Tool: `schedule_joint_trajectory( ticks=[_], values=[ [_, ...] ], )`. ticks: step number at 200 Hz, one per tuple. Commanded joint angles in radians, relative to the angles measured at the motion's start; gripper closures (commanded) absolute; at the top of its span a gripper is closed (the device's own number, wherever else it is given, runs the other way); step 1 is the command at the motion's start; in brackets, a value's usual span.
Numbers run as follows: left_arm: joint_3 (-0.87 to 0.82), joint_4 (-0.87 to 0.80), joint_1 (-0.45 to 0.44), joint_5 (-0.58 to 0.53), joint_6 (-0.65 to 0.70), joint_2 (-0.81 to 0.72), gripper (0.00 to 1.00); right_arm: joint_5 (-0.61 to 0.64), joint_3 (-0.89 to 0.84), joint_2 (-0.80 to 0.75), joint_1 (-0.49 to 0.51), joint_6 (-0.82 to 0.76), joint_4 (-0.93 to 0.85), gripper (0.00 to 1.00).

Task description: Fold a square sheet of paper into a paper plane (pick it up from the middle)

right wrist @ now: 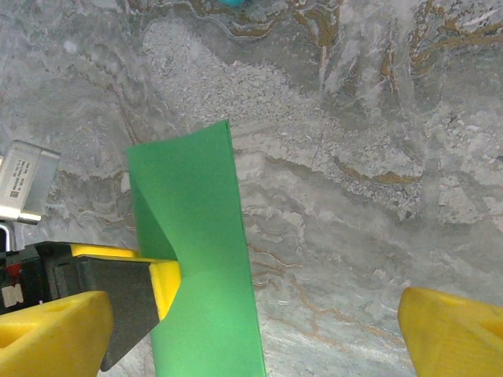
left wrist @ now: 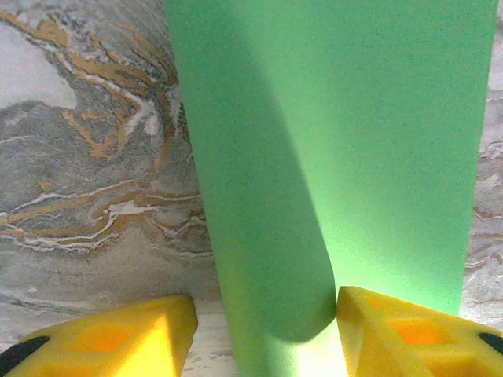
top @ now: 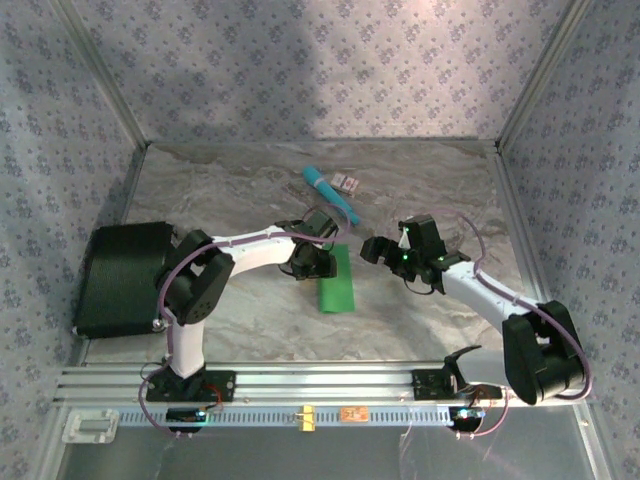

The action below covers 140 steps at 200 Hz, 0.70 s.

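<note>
Top view: square sheet of paper (top: pixel 338 280), folded narrow, lies on bench (top: pixel 220 200) just nearside of teal stick (top: pixel 331 194). Left wrist view: left fingers (left wrist: pixel 118 334) half apart, astride its curled edge; right fingers (right wrist: pixel 452 330) wide apart

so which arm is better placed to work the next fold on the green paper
Left, probably: the left gripper straddles the green paper's edge, a finger on each side. The right gripper hangs open over the table beside it.

bright green paper (left wrist: pixel 354 157) — grey marble table (top: pixel 420 300), gold veins — teal stick (top: pixel 330 193)
</note>
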Motion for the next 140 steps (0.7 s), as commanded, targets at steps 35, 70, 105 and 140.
schedule_joint_trajectory(
  ticks=[35, 70, 105, 140],
  values=[
    [-0.026, 0.019, 0.007, -0.053, 0.016, 0.080, 0.47, -0.025, 0.015, 0.037, 0.007, -0.014, 0.033, 0.15],
    [-0.028, 0.021, 0.006, -0.053, 0.014, 0.079, 0.47, -0.090, 0.015, 0.087, 0.010, -0.008, 0.079, 0.54],
    [-0.030, 0.023, 0.007, -0.050, 0.013, 0.080, 0.47, -0.142, 0.065, 0.187, 0.033, -0.023, 0.075, 0.90],
    [-0.031, 0.024, 0.005, -0.050, 0.019, 0.079, 0.47, -0.143, 0.099, 0.266, 0.057, -0.022, 0.085, 1.00]
  ],
)
